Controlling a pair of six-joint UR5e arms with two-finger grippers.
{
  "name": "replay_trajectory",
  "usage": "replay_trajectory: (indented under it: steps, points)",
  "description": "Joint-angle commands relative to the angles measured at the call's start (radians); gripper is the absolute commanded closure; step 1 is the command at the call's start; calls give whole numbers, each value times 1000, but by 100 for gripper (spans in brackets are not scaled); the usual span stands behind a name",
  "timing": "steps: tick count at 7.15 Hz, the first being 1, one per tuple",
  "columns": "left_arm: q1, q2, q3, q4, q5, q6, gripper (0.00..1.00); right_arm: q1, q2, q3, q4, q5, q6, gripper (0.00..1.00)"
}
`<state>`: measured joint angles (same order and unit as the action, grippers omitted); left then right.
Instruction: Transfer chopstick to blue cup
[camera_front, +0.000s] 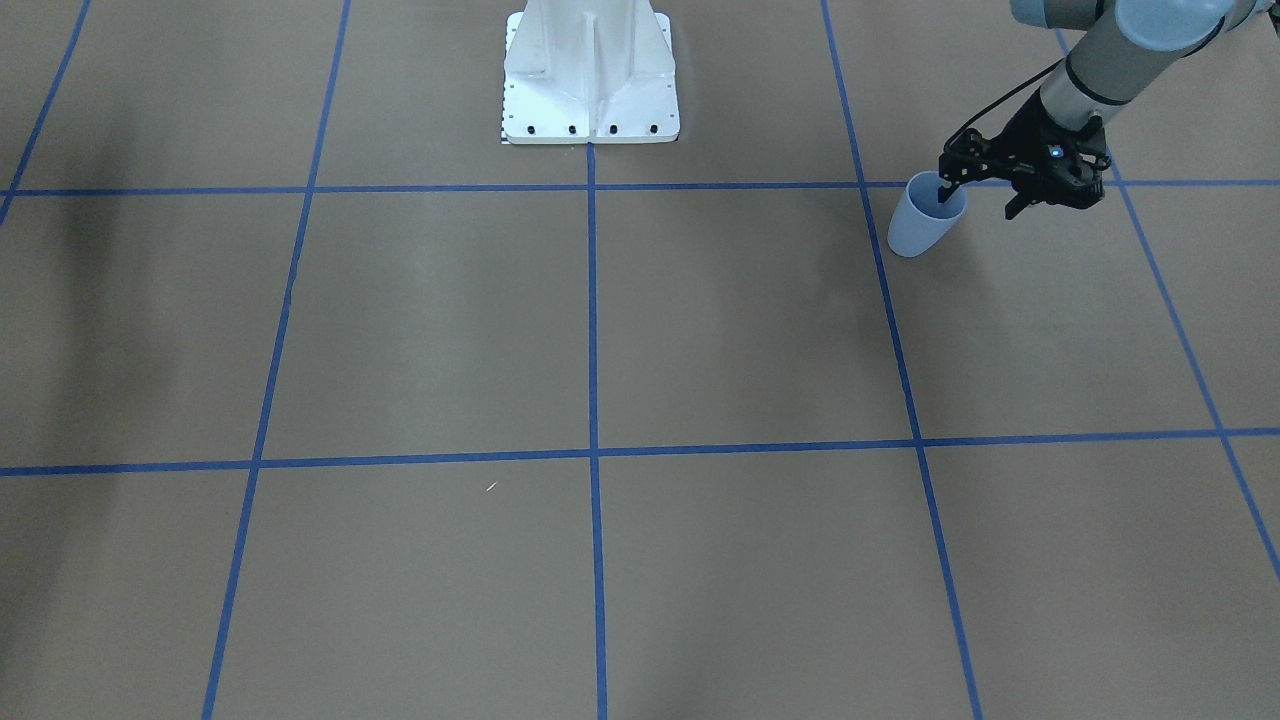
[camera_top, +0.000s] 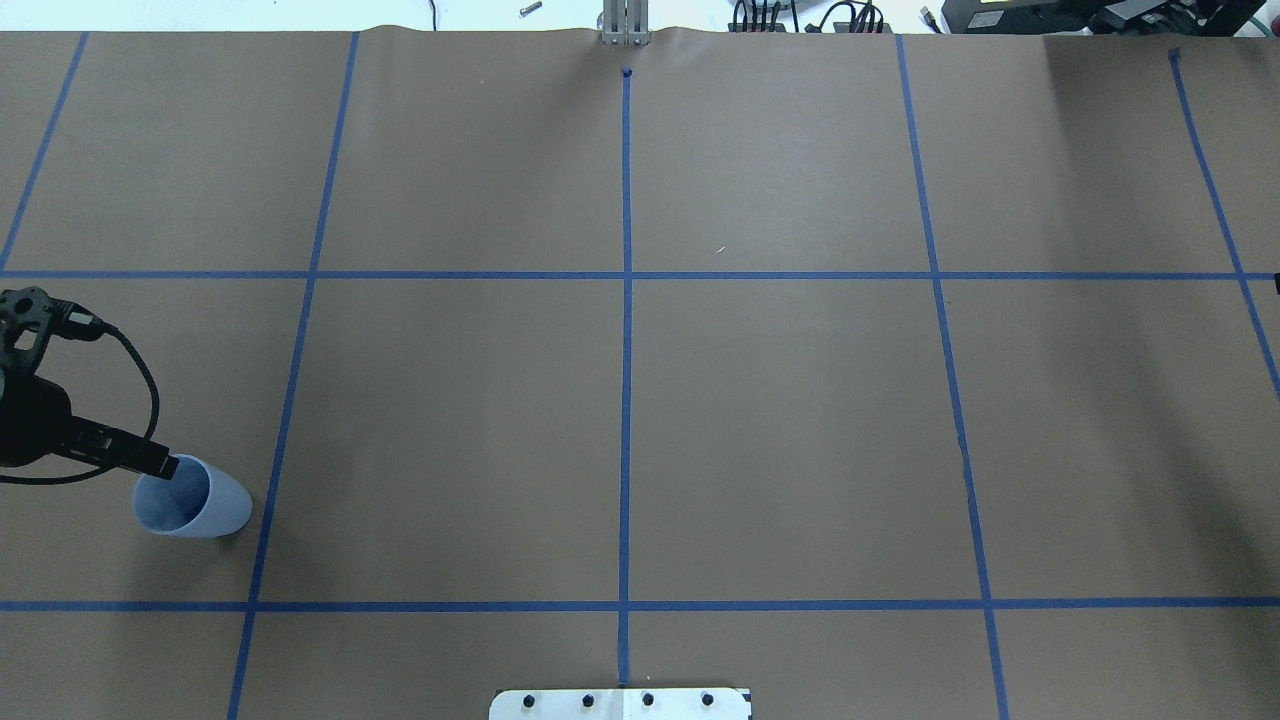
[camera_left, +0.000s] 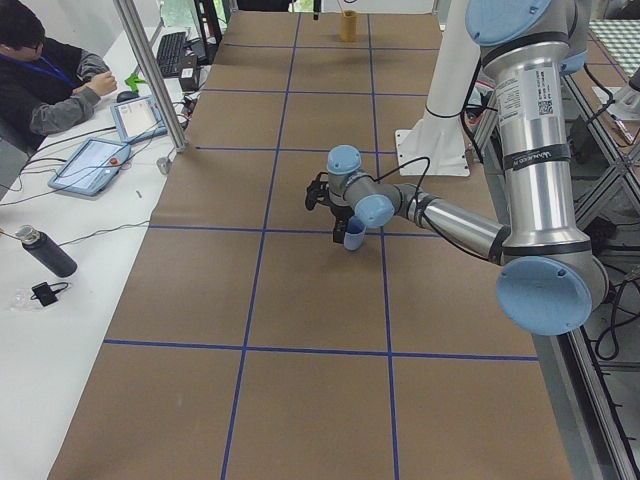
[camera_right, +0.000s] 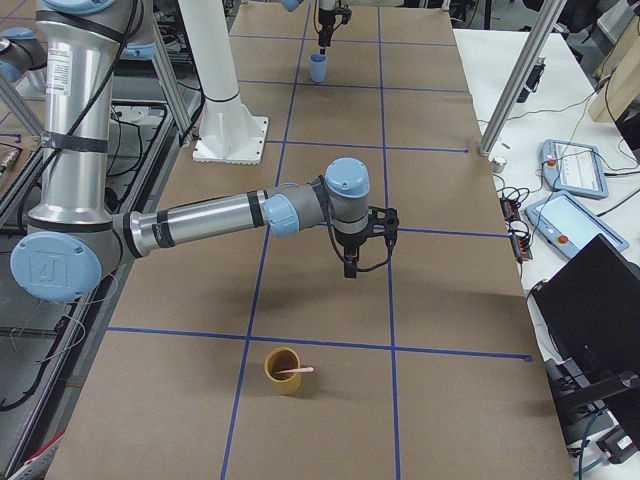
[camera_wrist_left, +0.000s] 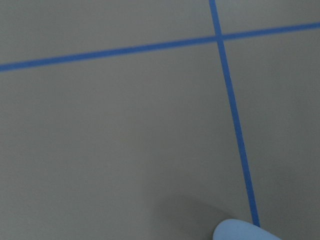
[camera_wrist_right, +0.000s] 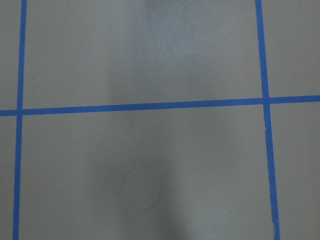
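Chopstick (camera_right: 297, 371) first: resting in a tan cup (camera_right: 281, 385) out at the robot's right end of the table (camera_top: 780, 420). Leaning low across the mouth, pink end poking over the rim on the side away from the robot's base. Long axis close to flat, then, and running crosswise to the table's length. Nowhere near the blue cup (camera_front: 920, 228), upright at the opposite, left end.

Over to the right gripper (camera_right: 350, 268): hanging fingers-down above bare paper, well apart from the tan cup. Target farther out to the robot's right and a touch back toward the base side. Open or closed? Cannot tell, with only the side camera on it and the tips too small. Nothing pink visible in it.

Left gripper (camera_front: 947, 186) meanwhile parked right at the blue cup's rim, one fingertip dipping inside against the darker blue. From overhead, fingers reading as a single narrow bar. Looks still open, just starting to close on the cup wall, though judged rather than plainly seen.

By the look of things, pick-up not yet begun. Clearly the right arm's job, being much the nearer to the chopstick. Coming move likely a swing outward and down onto that exposed end, jaws set across the stick's axis. Then a long carry down the table to the left. Risk worth watching: tipping the tan cup while drawing out a slanted stick.
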<state>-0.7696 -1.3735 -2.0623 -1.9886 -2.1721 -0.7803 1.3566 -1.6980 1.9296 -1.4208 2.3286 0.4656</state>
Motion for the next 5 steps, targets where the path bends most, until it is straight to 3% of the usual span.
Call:
replay_trajectory:
  steps: [1, 2, 3, 4, 5]
  points:
    - [24, 1, 23, -1, 3, 4, 51, -1, 0, -1, 0, 0, 1, 0]
    - [36, -1, 48, -1, 3, 4, 72, -1, 0, -1, 0, 0, -1, 0]
    - [38, -4, 60, -1, 3, 6, 77, -1, 0, -1, 0, 0, 1, 0]
    - [38, -10, 57, -2, 2, 3, 100, -1, 1, -3, 0, 0, 1, 0]
    - [35, -12, 18, -2, -9, -4, 100, -1, 3, -3, 0, 0, 1, 0]
